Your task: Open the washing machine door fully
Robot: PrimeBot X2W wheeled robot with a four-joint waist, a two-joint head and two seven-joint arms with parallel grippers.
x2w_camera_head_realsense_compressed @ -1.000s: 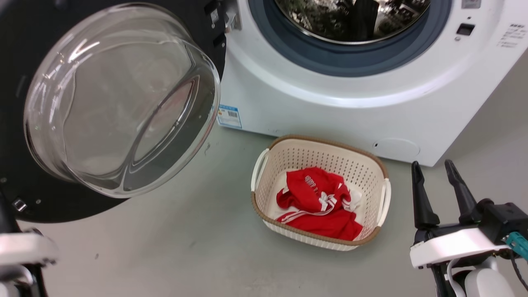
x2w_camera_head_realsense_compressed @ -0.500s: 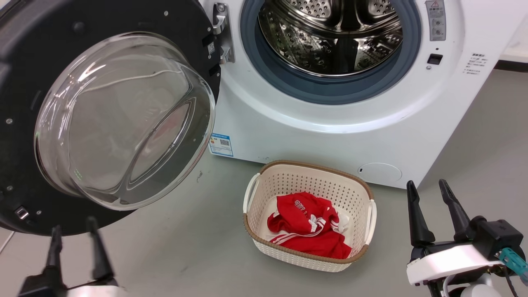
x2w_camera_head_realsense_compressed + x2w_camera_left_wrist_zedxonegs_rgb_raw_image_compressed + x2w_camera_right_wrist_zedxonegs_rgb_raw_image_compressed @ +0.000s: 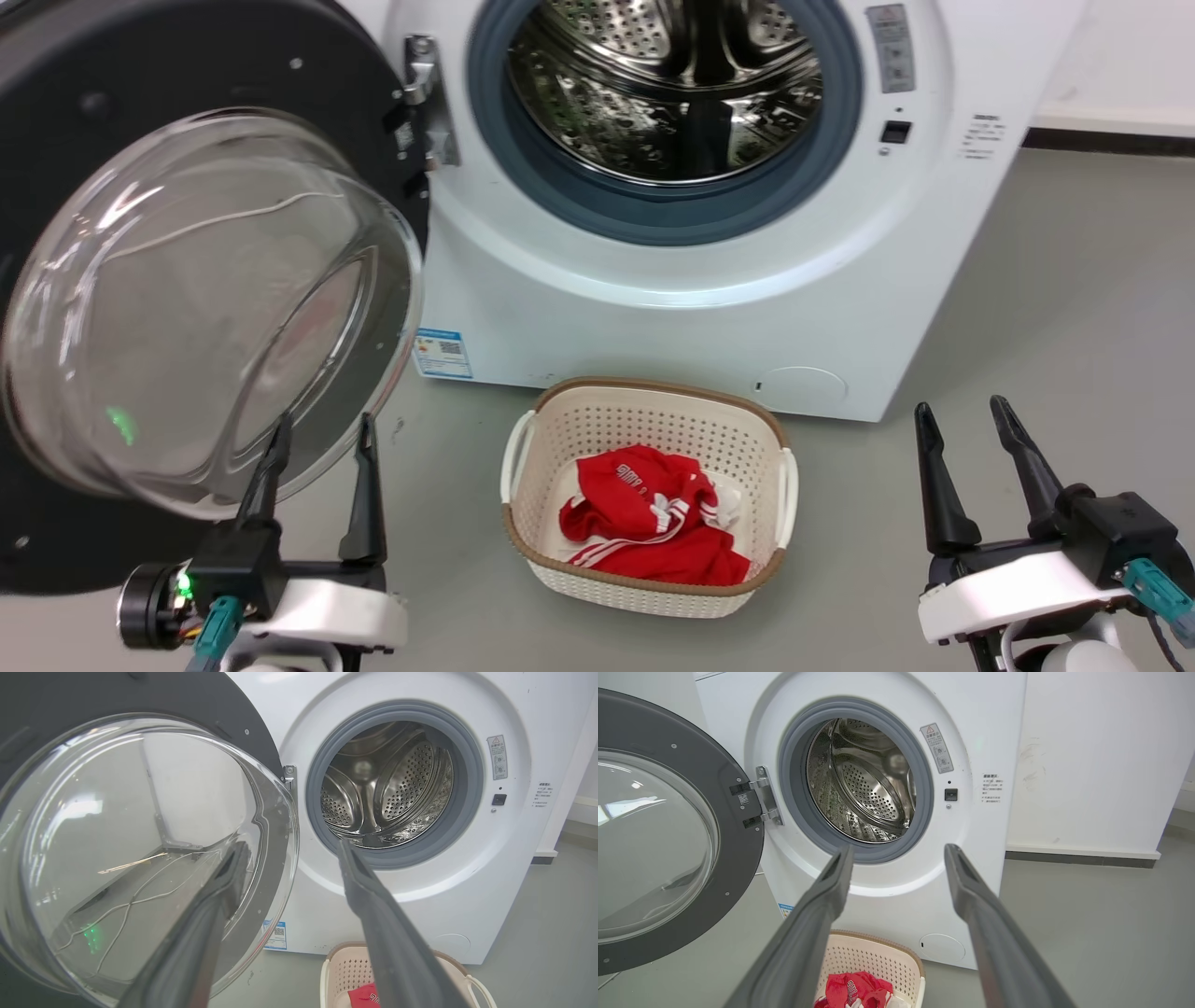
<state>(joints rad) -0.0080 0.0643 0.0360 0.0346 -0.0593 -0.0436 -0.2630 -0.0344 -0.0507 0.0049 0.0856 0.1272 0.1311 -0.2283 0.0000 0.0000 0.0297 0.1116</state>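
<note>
While both grippers sit low at the near edge of the head view, neither holds anything. The left gripper (image 3: pixel 324 425) has its two dark fingers spread, tips rising in front of the lower edge of the door's glass bowl; contact with it cannot be judged. The right gripper (image 3: pixel 960 406) is spread as well, over bare grey floor (image 3: pixel 1074 308). Between them a cream laundry basket (image 3: pixel 653 385) stands on the floor, holding a red garment (image 3: pixel 644 523) with white stripes, just in front of the washing machine (image 3: pixel 653 317). The washing machine door (image 3: pixel 187 56) hangs swung out wide to the left on its metal hinge (image 3: pixel 425 103), its clear bowl window facing the camera. Farther back, a grey gasket (image 3: pixel 653 219) rings the uncovered perforated steel drum (image 3: pixel 653 84).
</note>
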